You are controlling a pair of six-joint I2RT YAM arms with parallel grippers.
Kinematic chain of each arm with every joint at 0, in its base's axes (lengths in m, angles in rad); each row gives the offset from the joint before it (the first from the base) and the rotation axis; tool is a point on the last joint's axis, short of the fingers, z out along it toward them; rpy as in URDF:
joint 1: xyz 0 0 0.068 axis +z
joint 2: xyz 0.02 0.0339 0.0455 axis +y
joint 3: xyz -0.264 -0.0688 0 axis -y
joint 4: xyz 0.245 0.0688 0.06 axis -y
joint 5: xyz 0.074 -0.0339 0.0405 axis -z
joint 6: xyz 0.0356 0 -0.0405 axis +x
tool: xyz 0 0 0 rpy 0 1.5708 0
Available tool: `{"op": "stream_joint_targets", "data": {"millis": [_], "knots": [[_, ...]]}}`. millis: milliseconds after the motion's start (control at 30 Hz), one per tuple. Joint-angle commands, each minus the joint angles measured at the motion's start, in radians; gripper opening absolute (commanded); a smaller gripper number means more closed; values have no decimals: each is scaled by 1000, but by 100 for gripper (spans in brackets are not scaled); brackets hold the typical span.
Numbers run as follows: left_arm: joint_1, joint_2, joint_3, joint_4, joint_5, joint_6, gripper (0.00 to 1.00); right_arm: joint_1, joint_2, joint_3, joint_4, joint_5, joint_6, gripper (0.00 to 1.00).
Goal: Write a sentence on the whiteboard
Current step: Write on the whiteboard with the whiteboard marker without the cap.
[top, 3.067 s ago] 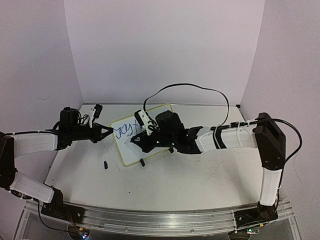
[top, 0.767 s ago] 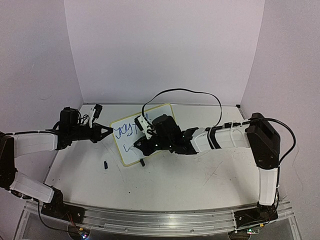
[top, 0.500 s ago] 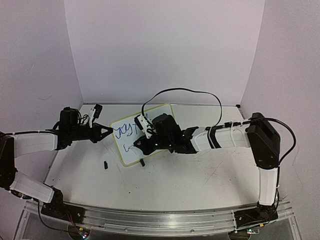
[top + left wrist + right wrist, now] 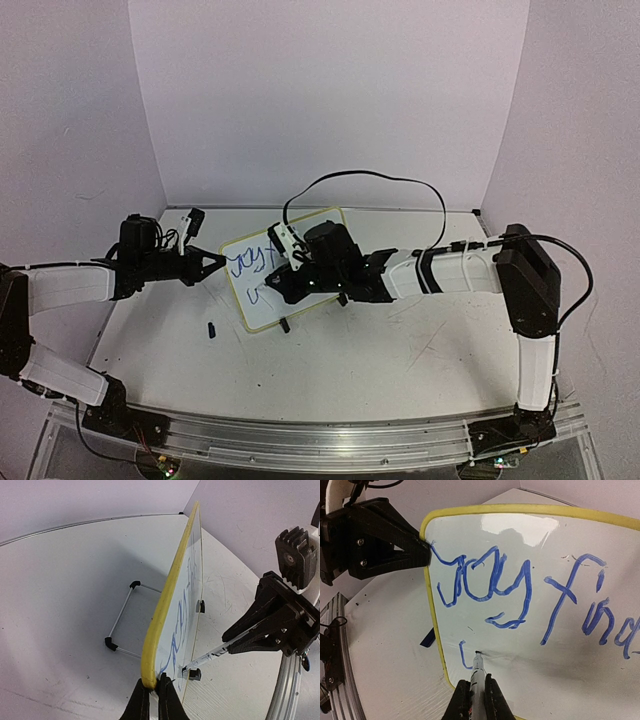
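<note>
White table [image 4: 350, 365], whiteboard [image 4: 530, 645]: new second-line stroke [image 4: 462, 658].

The whiteboard [image 4: 485, 625] runs off the right wrist view's right edge, cutting its writing short. From above, the right gripper [image 4: 276, 283] hides the board's middle; a small dark speck [image 4: 212, 328] left of it is unidentifiable
</note>
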Motion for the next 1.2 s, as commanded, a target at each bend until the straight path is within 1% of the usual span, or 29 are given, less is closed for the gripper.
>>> {"op": "stream_joint_targets", "data": {"millis": [0,233,567,1167], "knots": [[-4,4,30,-44,-31,82,0,-30,-17,35,38,62,-8,0],[-4,4,31,-44,-33,82,0,-28,-33,-35,38,41,19,0],[-4,7,32,-44,-35,80,0,-26,-57,-87,54,29,39,0],[-4,20,36,-44,-31,79,0,-8,-59,-138,70,5,64,0]]}}
